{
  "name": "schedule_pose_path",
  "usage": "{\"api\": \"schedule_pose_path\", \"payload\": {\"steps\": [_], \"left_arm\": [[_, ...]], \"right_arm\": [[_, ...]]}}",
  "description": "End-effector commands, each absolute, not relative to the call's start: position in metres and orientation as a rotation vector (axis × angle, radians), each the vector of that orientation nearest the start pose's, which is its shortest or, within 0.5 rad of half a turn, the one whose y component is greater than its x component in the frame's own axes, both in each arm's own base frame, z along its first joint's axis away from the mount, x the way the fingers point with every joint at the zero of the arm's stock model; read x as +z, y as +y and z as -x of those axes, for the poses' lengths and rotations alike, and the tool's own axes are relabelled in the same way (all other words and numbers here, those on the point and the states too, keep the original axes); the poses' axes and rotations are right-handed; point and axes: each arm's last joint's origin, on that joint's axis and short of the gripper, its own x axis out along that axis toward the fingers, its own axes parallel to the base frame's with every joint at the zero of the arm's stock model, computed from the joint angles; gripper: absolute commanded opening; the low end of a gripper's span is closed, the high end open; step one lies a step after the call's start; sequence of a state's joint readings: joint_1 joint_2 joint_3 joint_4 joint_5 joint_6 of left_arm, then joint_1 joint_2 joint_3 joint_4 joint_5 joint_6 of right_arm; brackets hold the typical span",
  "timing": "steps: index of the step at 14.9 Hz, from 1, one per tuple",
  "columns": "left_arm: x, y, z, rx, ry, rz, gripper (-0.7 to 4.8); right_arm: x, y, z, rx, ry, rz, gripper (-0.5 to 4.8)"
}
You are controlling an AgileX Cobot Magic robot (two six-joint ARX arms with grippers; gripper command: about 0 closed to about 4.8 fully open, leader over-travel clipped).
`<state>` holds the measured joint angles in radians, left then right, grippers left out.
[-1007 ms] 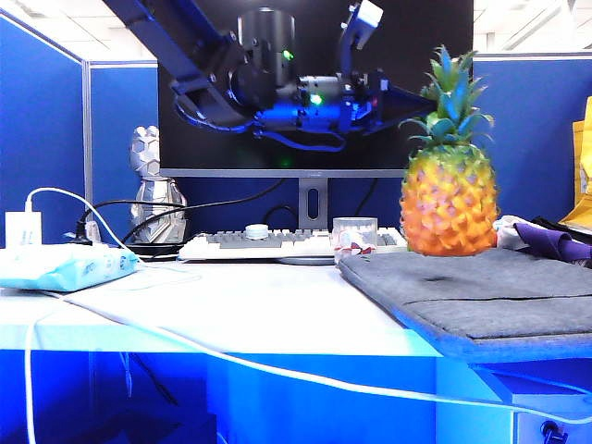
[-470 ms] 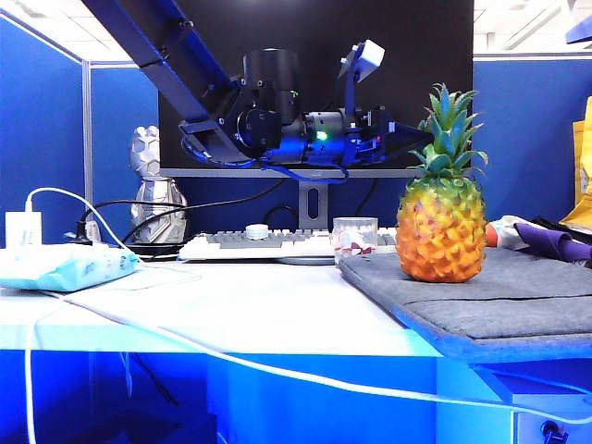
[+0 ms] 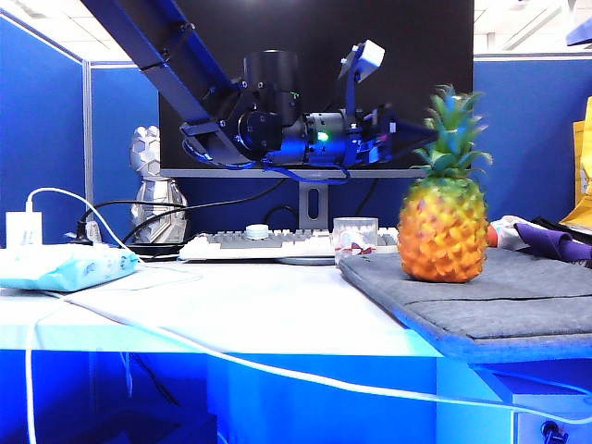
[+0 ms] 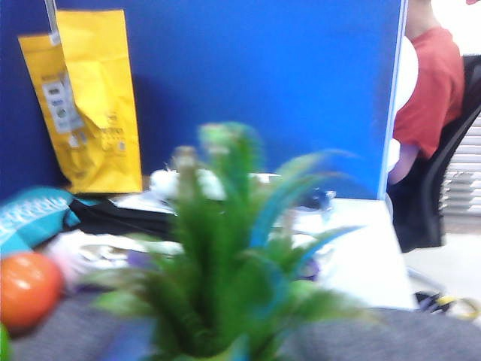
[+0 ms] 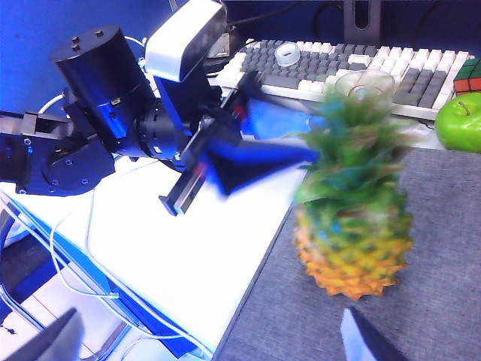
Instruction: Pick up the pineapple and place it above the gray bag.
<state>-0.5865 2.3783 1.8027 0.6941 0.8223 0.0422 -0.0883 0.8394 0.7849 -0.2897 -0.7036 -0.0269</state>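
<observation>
The pineapple [image 3: 443, 217] stands upright on the gray bag [image 3: 481, 291], near the bag's edge toward the bare white counter [image 3: 231, 314]. The left tool [image 3: 407, 137] hangs level just beside the leafy crown, at crown height, on the side toward the monitor [image 3: 314, 55]. From the right wrist its dark fingers [image 5: 248, 162] look parted, with the blurred leaves right at their tips, but I can't tell whether they touch the leaves. Past the left tool, beyond the crown, an orange fruit [image 4: 26, 289] lies on the gray bag and a yellow packet [image 4: 90, 98] leans on the blue partition. The right tool [image 5: 210, 342] hovers off to the pineapple's side, its two fingertips [image 5: 364, 342] spread wide with nothing between them. Farther out from it sit a keyboard [image 5: 353, 68] and a green apple [image 5: 460, 120].
</observation>
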Motion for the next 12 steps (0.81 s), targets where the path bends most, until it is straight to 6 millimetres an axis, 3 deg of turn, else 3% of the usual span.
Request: {"api": "schedule_pose_path", "payload": {"steps": [1, 5, 8, 12], "left_arm": [[0.216, -0.314, -0.435, -1.385, -0.087, 0.026, 4.79], [0.214, -0.308, -0.438, -1.447, 0.031, 0.113, 4.79], [0.224, -0.295, -0.441, -1.497, 0.075, 0.137, 4.79], [0.238, -0.257, -0.452, -1.469, 0.216, 0.129, 4.79]], "right_arm": [[0.318, 0.004, -0.176, 0.621, 0.306, -0.104, 4.79], [0.317, 0.004, -0.176, 0.627, 0.325, -0.113, 4.79], [0.317, 0.004, -0.176, 0.627, 0.326, -0.116, 4.79], [0.317, 0.004, -0.176, 0.629, 0.33, -0.132, 4.79]]}}
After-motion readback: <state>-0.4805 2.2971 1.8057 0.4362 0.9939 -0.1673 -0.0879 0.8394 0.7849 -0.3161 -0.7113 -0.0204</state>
